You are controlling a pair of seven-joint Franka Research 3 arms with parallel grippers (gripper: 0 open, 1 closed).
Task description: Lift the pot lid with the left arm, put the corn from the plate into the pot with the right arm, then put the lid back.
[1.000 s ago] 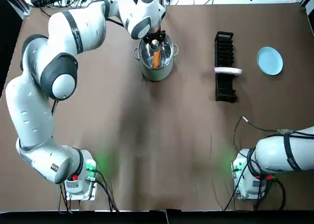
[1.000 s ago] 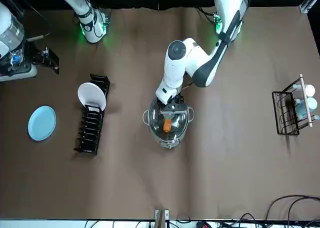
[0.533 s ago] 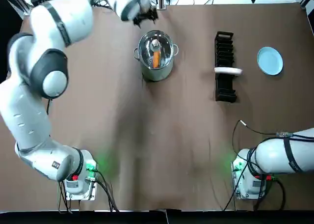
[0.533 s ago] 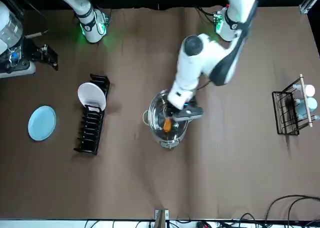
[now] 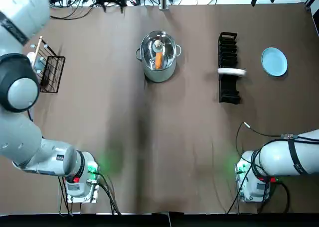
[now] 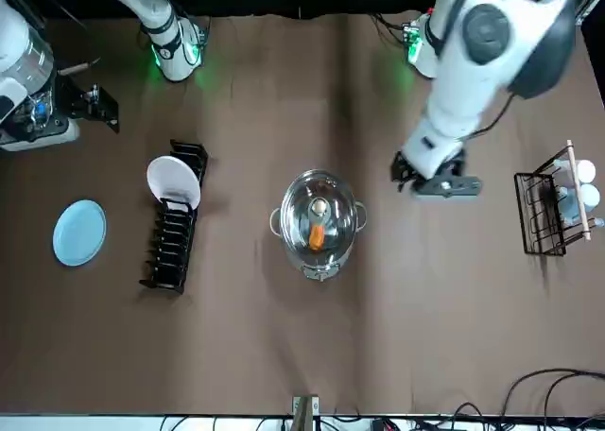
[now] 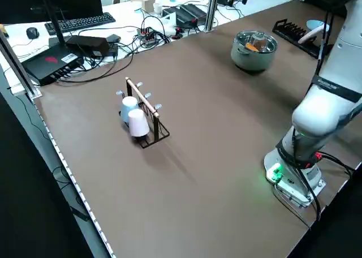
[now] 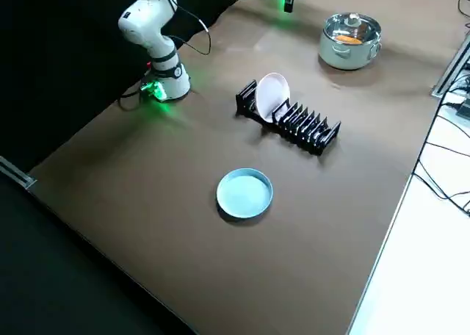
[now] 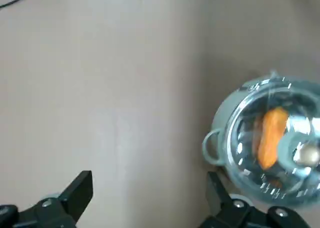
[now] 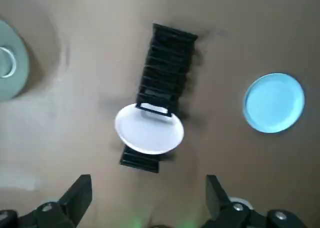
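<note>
The table (image 5: pixel 149 147) has loads of bare brown surface across the near half and the middle, so swinging room is no issue. The clutter is all along the far side: a wire cup rack (image 5: pixel 50 72) by the left edge, a black dish rack (image 5: pixel 228 62) holding one white plate (image 5: pixel 232 72) right of centre, and a blue plate (image 5: pixel 274 61) toward the far right corner with nothing on it. The pot (image 5: pixel 159 75) stands near the middle of the far edge. It's steel, so I'd guess it's the heaviest, stiffest thing here. Its lid (image 5: pixel 168 52) sits on it and looks like see-through glass, so rigid, slick and chippable. The knob (image 5: pixel 158 43) in its centre is the only sane place to pinch it. The corn (image 5: pixel 158 60) lies inside under the lid, light and probably prone to roll. Job looks done to me. The left gripper (image 9: pixel 148 190) hangs above bare table between the pot and the cup rack, fingers spread wide with nothing in them. The right gripper (image 10: pixel 147 193) is parked high over the dish rack side, likewise splayed and empty.
</note>
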